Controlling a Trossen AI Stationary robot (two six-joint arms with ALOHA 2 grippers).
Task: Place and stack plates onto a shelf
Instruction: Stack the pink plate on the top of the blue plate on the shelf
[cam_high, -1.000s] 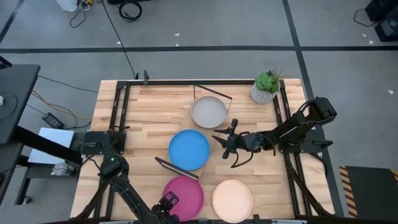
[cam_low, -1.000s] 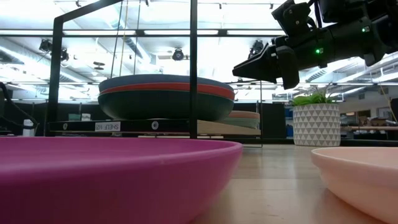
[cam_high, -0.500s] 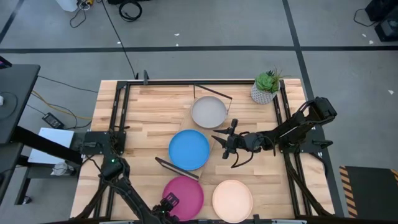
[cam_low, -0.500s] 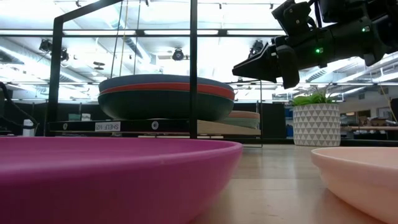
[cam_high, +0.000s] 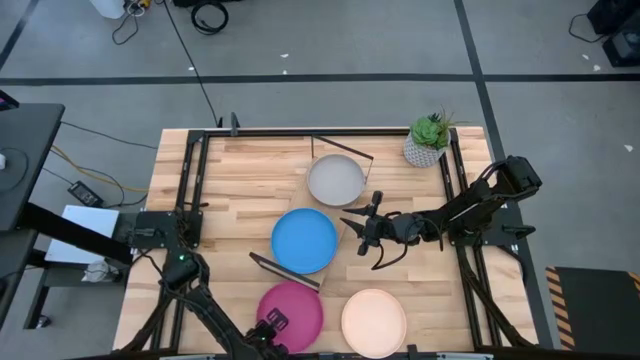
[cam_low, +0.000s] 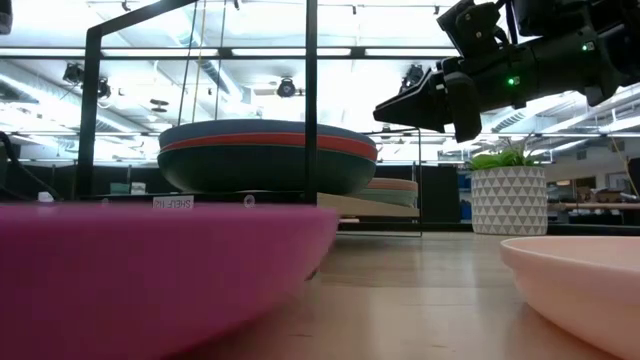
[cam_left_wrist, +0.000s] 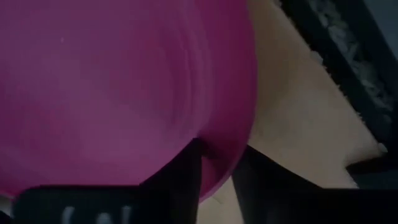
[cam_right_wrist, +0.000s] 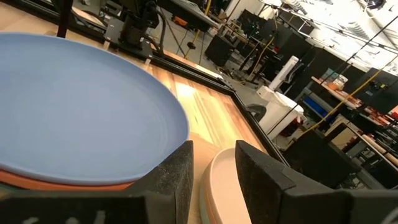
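Observation:
The magenta plate (cam_high: 292, 317) lies near the table's near edge. My left gripper (cam_high: 270, 330) is shut on its near rim, seen close in the left wrist view (cam_left_wrist: 217, 177). The cream plate (cam_high: 374, 322) rests flat on the table to its right. The shelf (cam_high: 330, 215) carries two stacks, one topped by the bright blue plate (cam_high: 304, 240) and one by the grey plate (cam_high: 335, 180). My right gripper (cam_high: 355, 237) hovers open and empty to the right of the blue plate, high above the table (cam_low: 420, 105). My left gripper holds the magenta plate by its rim (cam_left_wrist: 221, 163), which sits between the two fingers, one finger (cam_left_wrist: 186, 177) over the plate's inner face and the other (cam_left_wrist: 261, 183) outside the rim. The fingers come from the table's near side. The plate (cam_low: 150, 270) is raised at the rim; whether any part still rests on the table, I cannot tell.
A small potted plant (cam_high: 428, 140) stands at the far right corner. Black frame rails (cam_high: 196, 170) run along the table's left, far and right sides. Bare wood lies left of the shelf (cam_high: 240, 180).
The magenta plate has shifted a little toward the table's left, and in the low view its rim now stands higher than before. The right arm has kept still.

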